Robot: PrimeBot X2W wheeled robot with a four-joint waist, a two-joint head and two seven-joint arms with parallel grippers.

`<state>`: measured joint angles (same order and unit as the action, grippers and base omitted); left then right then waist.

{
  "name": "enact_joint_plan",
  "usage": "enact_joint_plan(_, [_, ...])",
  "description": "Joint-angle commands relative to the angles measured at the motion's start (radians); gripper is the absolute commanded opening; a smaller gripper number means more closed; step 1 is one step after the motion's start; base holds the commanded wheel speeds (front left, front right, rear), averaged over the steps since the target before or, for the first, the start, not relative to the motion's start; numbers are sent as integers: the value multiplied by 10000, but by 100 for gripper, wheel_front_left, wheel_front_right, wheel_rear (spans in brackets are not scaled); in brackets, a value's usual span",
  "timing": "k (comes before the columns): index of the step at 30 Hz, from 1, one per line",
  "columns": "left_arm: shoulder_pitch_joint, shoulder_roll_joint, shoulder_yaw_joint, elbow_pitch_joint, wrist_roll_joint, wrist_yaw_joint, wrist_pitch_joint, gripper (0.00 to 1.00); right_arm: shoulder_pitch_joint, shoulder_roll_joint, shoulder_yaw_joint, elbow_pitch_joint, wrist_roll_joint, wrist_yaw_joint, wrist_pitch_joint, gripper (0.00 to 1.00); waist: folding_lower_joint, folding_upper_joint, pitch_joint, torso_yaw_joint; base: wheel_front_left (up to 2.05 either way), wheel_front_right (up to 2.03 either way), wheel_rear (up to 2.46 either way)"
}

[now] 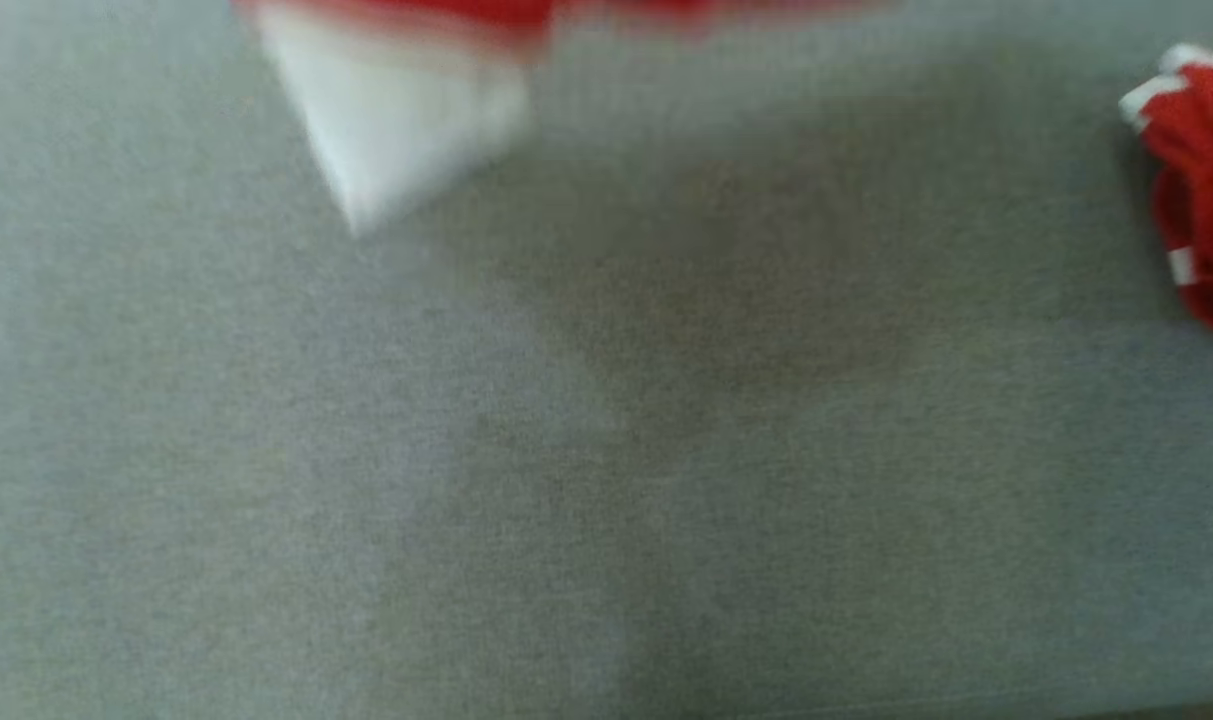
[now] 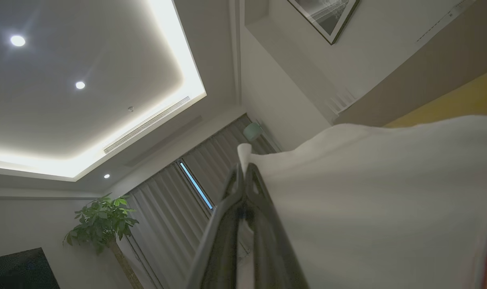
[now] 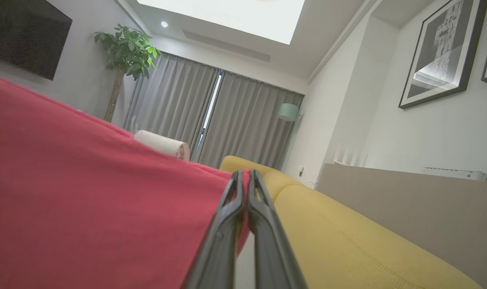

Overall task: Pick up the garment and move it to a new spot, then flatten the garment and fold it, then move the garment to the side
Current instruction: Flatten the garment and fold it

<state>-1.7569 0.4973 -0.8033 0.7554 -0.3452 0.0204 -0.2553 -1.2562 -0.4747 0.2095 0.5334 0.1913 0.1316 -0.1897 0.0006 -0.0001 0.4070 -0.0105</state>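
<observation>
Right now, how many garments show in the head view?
2. A blurred red-and-white garment is at the top edge; a crumpled red garment lies at the right edge. Others may be hidden.

The garment (image 1: 396, 120) is showing red fabric with a white panel. A second bundle (image 1: 1201, 190) is showing red with white trim, lying on a plain mottled grey surface (image 1: 606, 480). The sofa (image 3: 347, 241) is presenting mustard yellow.
</observation>
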Motion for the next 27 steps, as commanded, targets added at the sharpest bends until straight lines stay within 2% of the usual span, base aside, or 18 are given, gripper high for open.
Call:
enact_joint_plan(1, [-787, 245, 412, -53, 124, 136, -34, 0, -472, 11, 20, -16, -211, -9, -224, 0, -6, 1, 751, 112, 0, 0, 0])
enact_joint_plan(6, [-875, 174, 817, -589, 304, 63, -60, 0, -1324, -224, 240, 825, -511, -9, -630, 0, -6, 1, 1358, 475, 0, 0, 0])
enact_joint_plan(13, [1237, 598, 1561, -2335, 282, -108, -62, 0, -996, -444, 434, 1358, -485, -9, -714, 0, -6, 1, 1993, 930, 0, 0, 0])
enact_joint_plan(19, [4135, 1009, 2059, -4232, 543, 123, -63, 0, 223, -509, 263, 1296, -271, -9, -718, 0, -6, 1, 1815, 1238, 0, 0, 0])
enact_joint_plan(20, [4135, 1009, 2059, -4232, 543, 123, -63, 0, 223, -509, 263, 1296, -271, -9, -718, 0, -6, 1, 1815, 1238, 0, 0, 0])
enact_joint_plan(27, [7102, 1268, 2363, -5859, 788, 315, -64, 0, 2598, -605, -112, 405, -28, -9, -719, 0, -6, 1, 749, 1210, 0, 0, 0])
